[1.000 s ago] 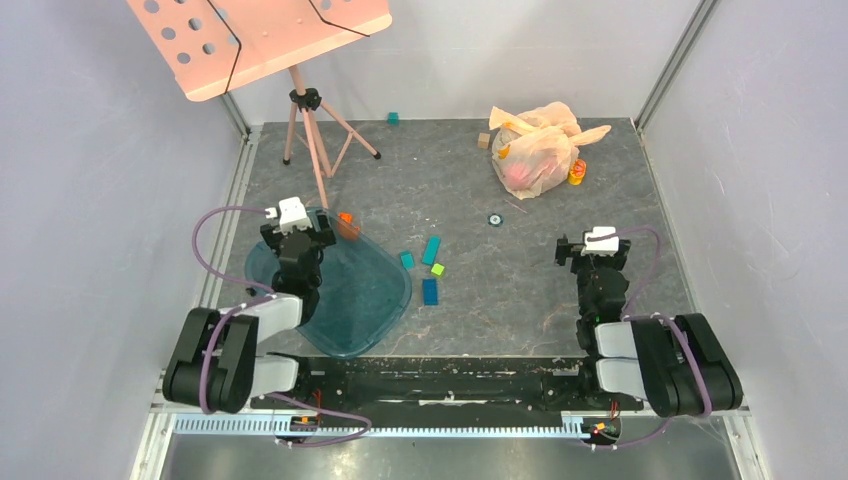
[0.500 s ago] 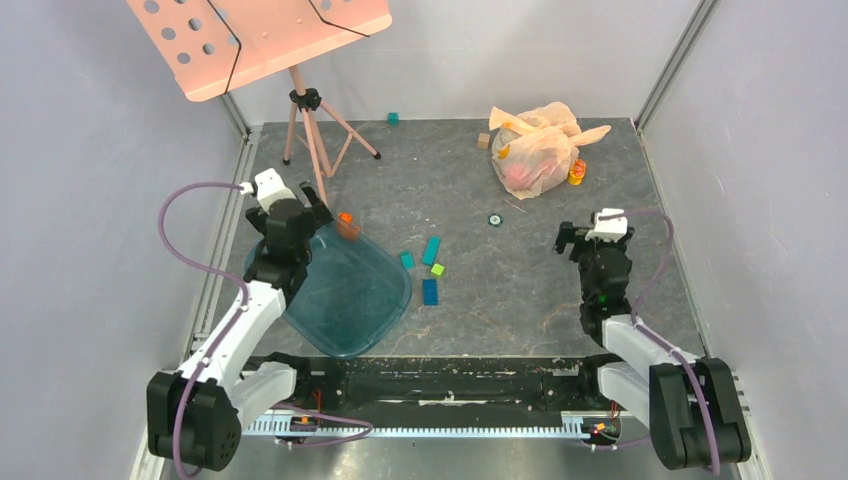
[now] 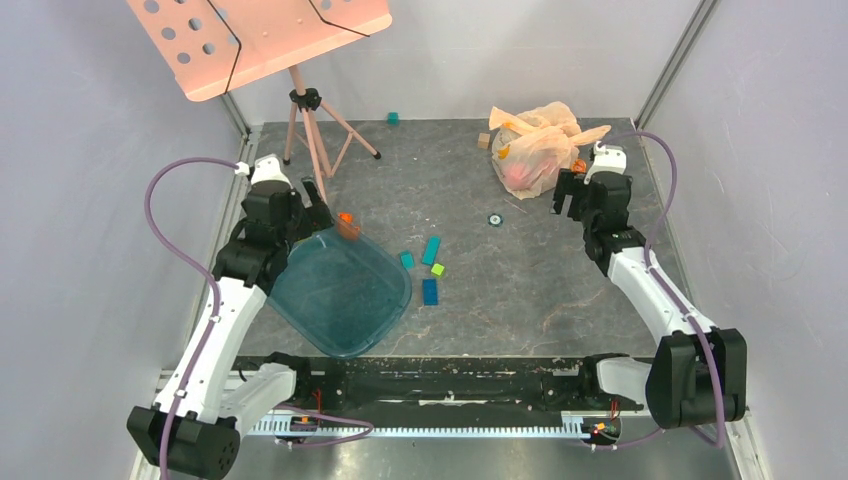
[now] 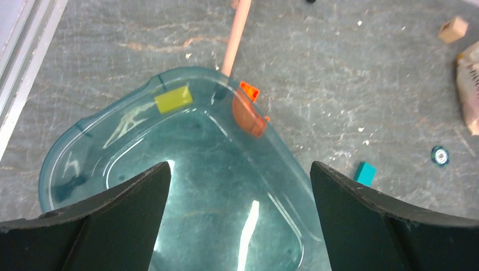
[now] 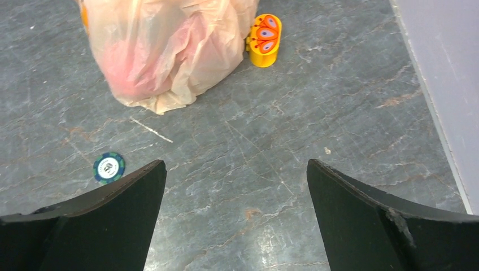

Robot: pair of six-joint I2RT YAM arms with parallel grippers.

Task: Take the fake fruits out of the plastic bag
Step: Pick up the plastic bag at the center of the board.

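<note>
Top view: the bag lies at one o'clock on the table. My right gripper is just beside it at its four o'clock, jaws spread and holding nothing. My left gripper hangs spread and unloaded over the tray at nine o'clock.

Left wrist: the tray's glossy, see-through teal plastic shows below.

Right wrist: the bag is thin, crinkled film at eleven o'clock. A round red fruit blurs through it. I can't make out any grapes or the bag's mouth. I'd pinch loose film, not the bulge, so it won't slide.
</note>
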